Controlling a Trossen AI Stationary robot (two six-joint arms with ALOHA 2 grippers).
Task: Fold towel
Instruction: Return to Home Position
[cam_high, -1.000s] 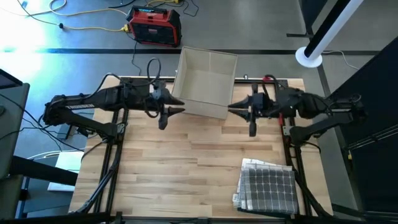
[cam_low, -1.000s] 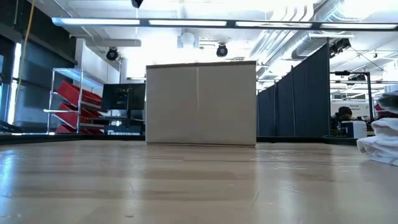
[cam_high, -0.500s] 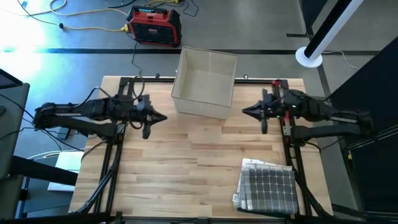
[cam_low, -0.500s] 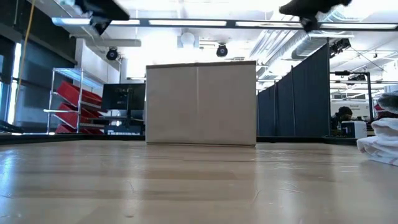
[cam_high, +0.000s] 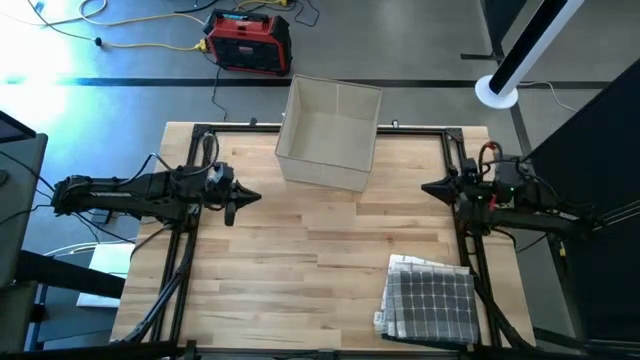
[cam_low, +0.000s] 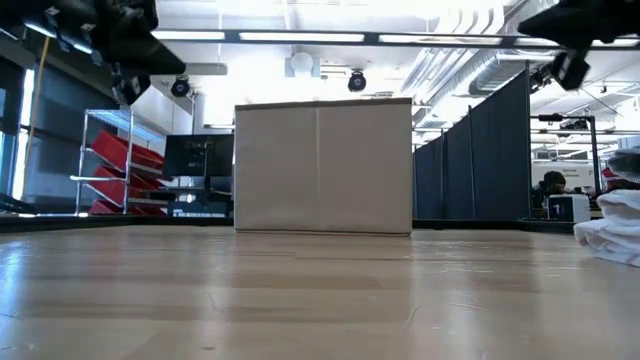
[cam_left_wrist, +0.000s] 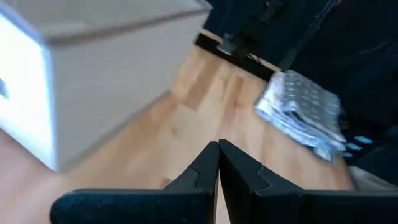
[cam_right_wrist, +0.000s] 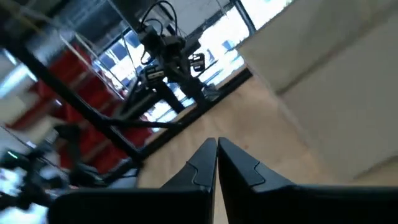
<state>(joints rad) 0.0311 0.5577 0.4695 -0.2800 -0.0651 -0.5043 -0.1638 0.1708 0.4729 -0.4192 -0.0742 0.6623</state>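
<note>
**Towels stacked; arms to be parked**

The gray patterned towel (cam_high: 432, 300) lies folded at the lower right of the high view. It rests on top of a white towel (cam_high: 381, 321), whose edge peeps out at its left side. Both sit on the wooden table (cam_high: 290, 255), well apart from the open box (cam_high: 330, 133) at the top centre. The folding looks finished. By my judgement, only parking the arms is left.

The left gripper (cam_high: 250, 196) hangs over the left part of the table, mid-height in the frame. Its fingers are pressed together and hold nothing. The right gripper (cam_high: 428, 187) mirrors it over the right part, also pinched together on nothing, above the stack in the frame and clear of it. In the low view the arms show only at the top corners, high off the wood.

To park well, draw each arm back toward its own side, held high with no dip. The right arm needs the most care, since its frame runs close beside the towels and a low elbow could drag the stack. Neither arm should swing toward the box.
</note>
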